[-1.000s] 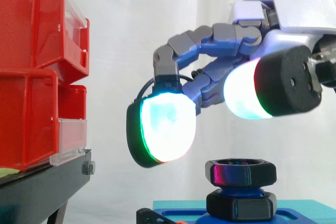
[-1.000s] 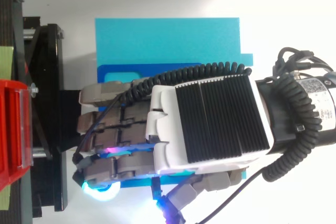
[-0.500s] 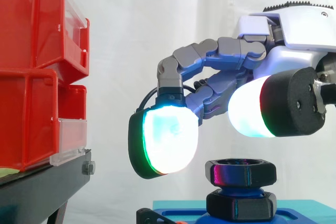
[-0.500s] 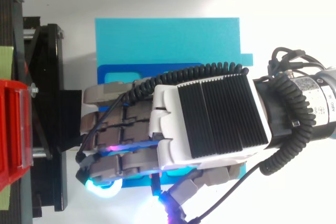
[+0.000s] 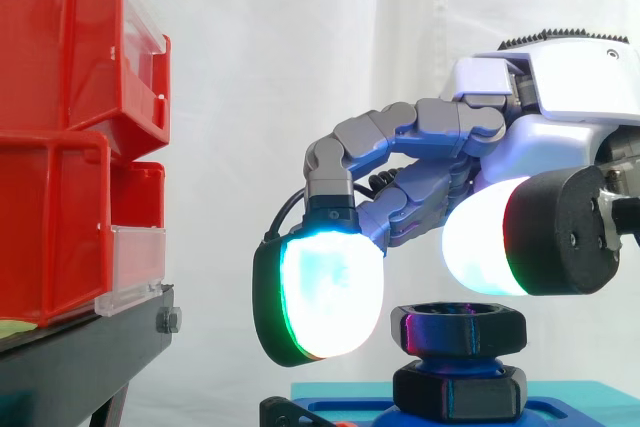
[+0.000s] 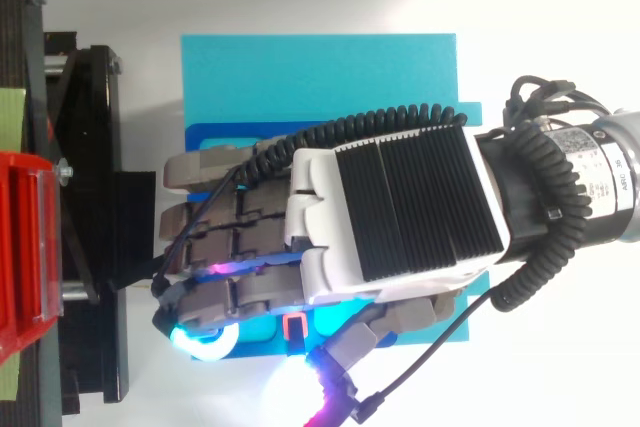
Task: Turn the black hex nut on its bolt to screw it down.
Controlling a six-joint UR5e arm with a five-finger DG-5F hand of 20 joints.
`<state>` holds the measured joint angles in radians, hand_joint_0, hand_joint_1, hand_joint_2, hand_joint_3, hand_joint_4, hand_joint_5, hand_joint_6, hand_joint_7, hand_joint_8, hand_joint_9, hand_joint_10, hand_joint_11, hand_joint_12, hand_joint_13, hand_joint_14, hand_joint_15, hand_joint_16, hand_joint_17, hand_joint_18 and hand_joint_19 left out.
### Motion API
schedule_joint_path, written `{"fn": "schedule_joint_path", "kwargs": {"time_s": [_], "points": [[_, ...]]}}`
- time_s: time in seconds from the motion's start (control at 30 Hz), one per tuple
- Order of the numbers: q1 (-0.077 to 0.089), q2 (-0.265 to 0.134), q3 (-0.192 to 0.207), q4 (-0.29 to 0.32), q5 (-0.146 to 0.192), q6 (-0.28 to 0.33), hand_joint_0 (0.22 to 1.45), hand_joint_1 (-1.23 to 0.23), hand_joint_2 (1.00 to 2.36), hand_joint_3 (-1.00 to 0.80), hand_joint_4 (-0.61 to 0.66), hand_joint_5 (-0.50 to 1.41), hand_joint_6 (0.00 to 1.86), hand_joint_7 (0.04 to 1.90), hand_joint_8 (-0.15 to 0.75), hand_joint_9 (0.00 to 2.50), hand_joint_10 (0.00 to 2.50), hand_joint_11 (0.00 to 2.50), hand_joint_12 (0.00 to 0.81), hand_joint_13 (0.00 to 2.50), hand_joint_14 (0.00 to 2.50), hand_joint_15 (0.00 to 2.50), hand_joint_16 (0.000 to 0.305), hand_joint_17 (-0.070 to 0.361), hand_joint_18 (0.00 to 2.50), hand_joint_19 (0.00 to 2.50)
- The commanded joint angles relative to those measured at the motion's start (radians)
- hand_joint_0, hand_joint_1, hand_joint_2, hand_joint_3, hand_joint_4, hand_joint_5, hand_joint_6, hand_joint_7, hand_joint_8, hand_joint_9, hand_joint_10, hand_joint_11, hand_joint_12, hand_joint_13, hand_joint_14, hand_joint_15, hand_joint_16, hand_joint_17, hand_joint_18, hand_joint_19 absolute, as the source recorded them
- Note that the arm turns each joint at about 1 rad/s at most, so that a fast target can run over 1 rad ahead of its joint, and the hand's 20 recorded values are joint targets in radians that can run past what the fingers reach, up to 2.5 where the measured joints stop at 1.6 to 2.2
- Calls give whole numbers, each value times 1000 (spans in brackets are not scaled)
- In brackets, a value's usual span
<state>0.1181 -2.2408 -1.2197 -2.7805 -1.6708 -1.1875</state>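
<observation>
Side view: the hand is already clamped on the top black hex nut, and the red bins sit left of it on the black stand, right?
Not clamped. In the side view the hand hovers over the top black hex nut, with one pad beside it and one above it. The red bins do sit left of it on the black stand.

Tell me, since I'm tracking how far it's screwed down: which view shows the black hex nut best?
The side view: the black hex nut stands clear in profile, just under the robot hand. In the top view the robot hand lies over it.
</observation>
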Motion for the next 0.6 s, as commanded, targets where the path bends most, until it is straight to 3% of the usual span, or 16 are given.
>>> {"fn": "schedule_joint_path", "kwargs": {"time_s": [0.0, 0.57], "points": [[-5, 0, 0, 3, -12, 0, 475, -473, 1000, -500, 145, -165, 594, 1065, 215, 615, 7, 190, 254, 583, 5, 126, 25, 56, 297, 67], [-25, 0, -1, 3, -56, -7, 475, -471, 1000, -500, 145, -172, 634, 1010, 219, 617, 9, 196, 256, 591, 5, 137, 25, 56, 301, 69]]}}
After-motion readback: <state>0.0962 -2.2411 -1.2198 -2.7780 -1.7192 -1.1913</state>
